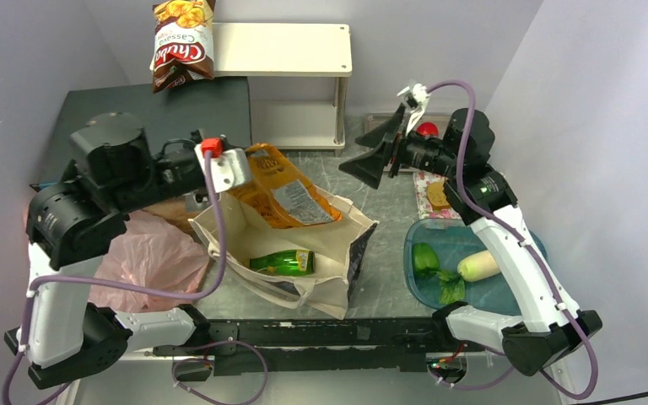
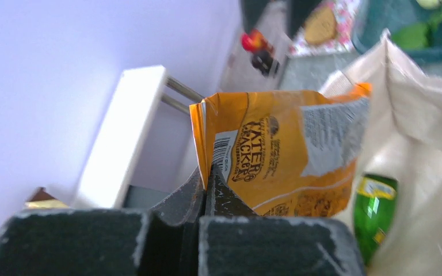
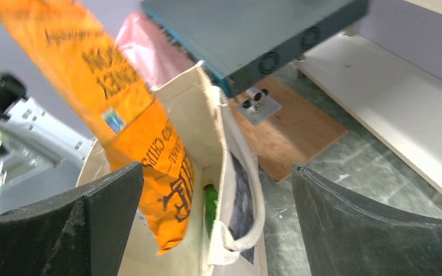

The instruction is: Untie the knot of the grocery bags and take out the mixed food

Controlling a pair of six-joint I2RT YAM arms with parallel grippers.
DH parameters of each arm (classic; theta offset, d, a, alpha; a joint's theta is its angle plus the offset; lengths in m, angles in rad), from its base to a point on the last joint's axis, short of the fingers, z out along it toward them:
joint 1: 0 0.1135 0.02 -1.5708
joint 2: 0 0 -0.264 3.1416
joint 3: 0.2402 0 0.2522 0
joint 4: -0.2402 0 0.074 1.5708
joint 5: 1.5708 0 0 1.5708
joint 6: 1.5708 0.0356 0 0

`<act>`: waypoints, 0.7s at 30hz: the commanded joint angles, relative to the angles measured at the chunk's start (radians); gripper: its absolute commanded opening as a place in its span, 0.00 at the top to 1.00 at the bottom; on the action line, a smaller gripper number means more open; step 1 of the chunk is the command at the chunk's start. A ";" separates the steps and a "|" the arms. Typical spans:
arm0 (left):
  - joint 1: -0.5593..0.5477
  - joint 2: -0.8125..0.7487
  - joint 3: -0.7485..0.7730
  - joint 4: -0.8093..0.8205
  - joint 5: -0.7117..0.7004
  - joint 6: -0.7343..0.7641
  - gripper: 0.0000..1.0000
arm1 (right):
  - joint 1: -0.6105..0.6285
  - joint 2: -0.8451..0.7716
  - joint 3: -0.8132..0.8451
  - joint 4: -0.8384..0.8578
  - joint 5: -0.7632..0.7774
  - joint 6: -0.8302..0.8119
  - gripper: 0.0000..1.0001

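The left arm covers much of the pink plastic bag (image 1: 148, 257) at lower left, and its knot cannot be made out. At centre, the canvas tote (image 1: 325, 291) holds a green bottle (image 1: 285, 262). Above it, the left gripper (image 2: 208, 184) pinches an edge of the orange chip bag (image 1: 283, 190). The right gripper (image 3: 217, 169) has its jaws spread, with nothing between them. At right, a teal tray (image 1: 460, 240) holds greens (image 1: 439, 274) and a white radish (image 1: 478, 265). The table (image 1: 388, 287) is grey and marbled, and the walls are pale.
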 commanded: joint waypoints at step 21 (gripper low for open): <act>-0.004 0.103 0.106 0.471 -0.051 -0.009 1.00 | 0.408 0.053 0.077 0.086 0.288 -0.217 0.00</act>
